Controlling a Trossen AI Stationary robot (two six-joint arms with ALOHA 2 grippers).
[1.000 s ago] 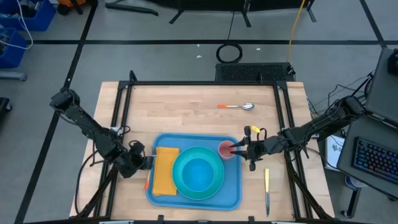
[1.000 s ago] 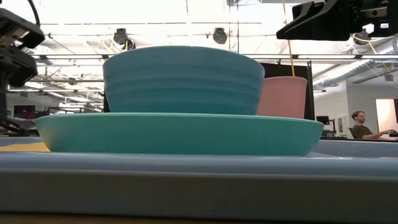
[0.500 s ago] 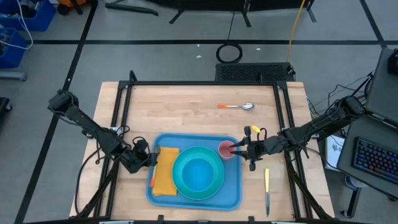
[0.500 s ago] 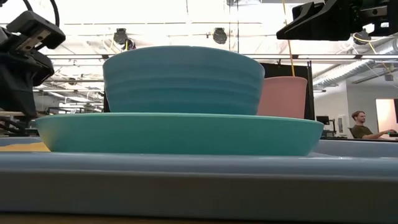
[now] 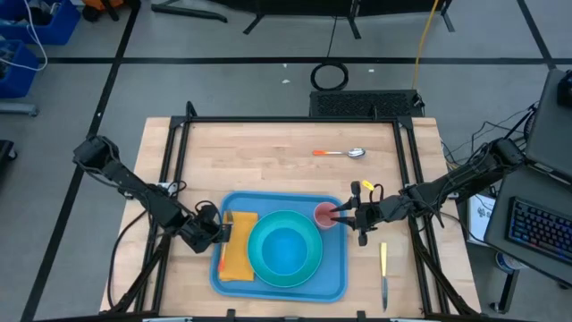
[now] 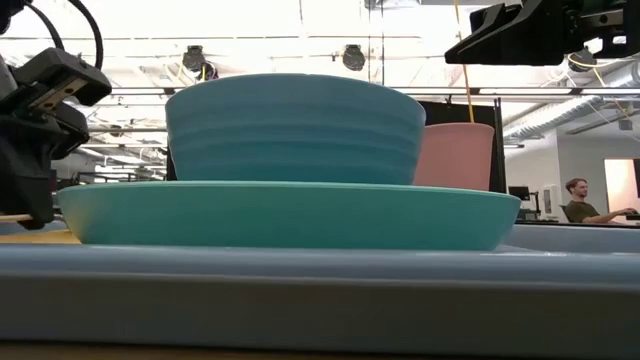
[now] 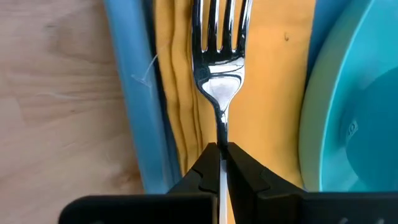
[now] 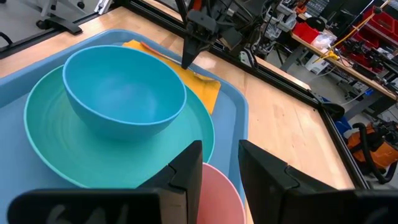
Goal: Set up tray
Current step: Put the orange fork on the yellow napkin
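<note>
The blue tray [image 5: 332,279] holds an orange napkin [image 5: 234,258], a turquoise plate [image 5: 308,265] with a blue bowl [image 5: 284,247], and a pink cup [image 5: 325,216]. My left gripper [image 7: 221,152] stands at the tray's left edge, shut on a silver fork [image 7: 219,68] whose tines reach out over the napkin [image 7: 267,93]. My right gripper [image 8: 219,165] hangs open above the pink cup [image 8: 217,196], clear of its rim in the low view. My left gripper pinches the fork's thin neck [image 7: 221,134], just behind the tines, between its two fingers. The fingers slant down from the table's left side and lie along the fork. The tines point away over the napkin; whether they touch it I cannot tell.
A spoon [image 5: 344,153] lies on the wooden table beyond the tray. A knife [image 5: 384,273] lies right of the tray near the front edge. A black frame [image 5: 286,120] rings the table. A person [image 6: 585,200] sits in the room behind.
My left gripper has carried the fork toward the table's right and a little down, from beside the tray's left rim to over the napkin's edge. It has stayed shut on the fork.
</note>
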